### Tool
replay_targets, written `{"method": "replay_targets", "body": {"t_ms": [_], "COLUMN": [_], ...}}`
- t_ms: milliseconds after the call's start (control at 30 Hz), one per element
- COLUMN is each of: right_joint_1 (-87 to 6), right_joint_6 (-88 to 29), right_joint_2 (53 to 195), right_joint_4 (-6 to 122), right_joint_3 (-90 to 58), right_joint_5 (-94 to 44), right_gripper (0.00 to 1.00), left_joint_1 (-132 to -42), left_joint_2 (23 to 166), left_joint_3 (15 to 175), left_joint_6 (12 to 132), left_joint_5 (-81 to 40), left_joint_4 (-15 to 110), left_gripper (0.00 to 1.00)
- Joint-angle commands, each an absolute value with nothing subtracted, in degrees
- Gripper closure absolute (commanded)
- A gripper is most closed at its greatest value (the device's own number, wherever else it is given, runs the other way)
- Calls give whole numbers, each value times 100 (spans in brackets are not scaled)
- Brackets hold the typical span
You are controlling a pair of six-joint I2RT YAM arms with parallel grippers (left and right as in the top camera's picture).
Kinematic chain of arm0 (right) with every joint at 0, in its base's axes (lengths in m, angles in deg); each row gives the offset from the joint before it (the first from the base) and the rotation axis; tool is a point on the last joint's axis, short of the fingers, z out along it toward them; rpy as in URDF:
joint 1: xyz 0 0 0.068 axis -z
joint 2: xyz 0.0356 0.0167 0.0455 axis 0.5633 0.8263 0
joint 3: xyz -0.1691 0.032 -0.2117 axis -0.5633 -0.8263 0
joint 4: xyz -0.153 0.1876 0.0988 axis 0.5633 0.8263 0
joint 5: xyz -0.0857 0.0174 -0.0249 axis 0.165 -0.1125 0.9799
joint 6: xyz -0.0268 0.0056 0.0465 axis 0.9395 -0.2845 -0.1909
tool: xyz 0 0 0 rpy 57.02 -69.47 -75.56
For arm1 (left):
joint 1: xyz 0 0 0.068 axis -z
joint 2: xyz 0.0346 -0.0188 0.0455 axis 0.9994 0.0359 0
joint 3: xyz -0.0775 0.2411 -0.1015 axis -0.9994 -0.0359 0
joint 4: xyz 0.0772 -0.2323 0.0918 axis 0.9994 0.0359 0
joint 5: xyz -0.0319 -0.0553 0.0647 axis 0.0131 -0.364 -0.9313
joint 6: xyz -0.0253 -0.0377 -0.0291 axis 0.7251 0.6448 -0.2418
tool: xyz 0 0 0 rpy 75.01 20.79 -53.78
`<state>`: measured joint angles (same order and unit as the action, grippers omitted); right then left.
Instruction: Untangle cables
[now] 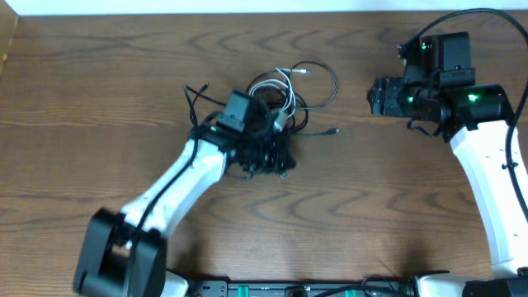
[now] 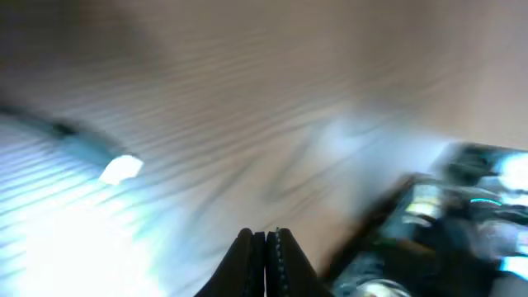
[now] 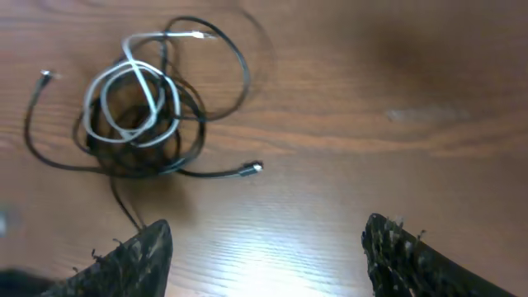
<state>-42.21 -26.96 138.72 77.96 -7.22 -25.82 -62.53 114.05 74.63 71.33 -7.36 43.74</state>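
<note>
The cables (image 1: 285, 103) lie in a tangle at the table's middle, several black cords and one white cord (image 1: 274, 86). My left gripper (image 1: 276, 155) sits low at the near edge of the tangle. In the blurred left wrist view its jaws (image 2: 266, 239) are shut and nothing shows between them. My right gripper (image 1: 375, 95) is open and empty, off to the right of the tangle. The right wrist view shows the tangle (image 3: 177, 157) with the white loops (image 3: 136, 78) and a black plug end (image 3: 256, 167), beyond the open jaws (image 3: 266, 224).
Thicker black wires (image 1: 462, 16) run from the right arm at the back right. The table's left edge (image 1: 8, 41) is at the far left. A loose black plug end (image 1: 334, 130) points right from the tangle.
</note>
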Motion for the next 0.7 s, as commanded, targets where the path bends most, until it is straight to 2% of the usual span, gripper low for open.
{"method": "replay_targets", "body": {"t_ms": [0,100,133,200,300,667], "right_joint_1": [-4306,-4306,-4306,-4304,-4306,-4306], "right_joint_6": [-2680,-2678,-2676,-2654,-2654,-2656], "right_joint_2": [14032,14128,14134,14134,14134,14134], "right_joint_4": [7752,7861,7887,7885,7890,7964], "right_joint_3": [-637,-637,-637,-637,-637,-637], "right_joint_5": [-2870,-2868,-2866,-2866,-2866,-2868], "right_gripper": [29,27,25,20,17,17], "left_joint_1": [-6192,-6317,-6341,-6452,-6601,-6701], "left_joint_2": [11062,11044,11064,11134,11256,12286], "left_joint_3": [7507,7507,7507,7507,7507,7507], "left_joint_6": [6534,6867,6965,7372,7756,9570], "left_joint_5": [-3466,-4010,-4104,-4489,-4651,-4583], "left_joint_4": [4612,4488,4444,4223,3764,2486], "left_gripper": [93,92,88,60,48,46]}}
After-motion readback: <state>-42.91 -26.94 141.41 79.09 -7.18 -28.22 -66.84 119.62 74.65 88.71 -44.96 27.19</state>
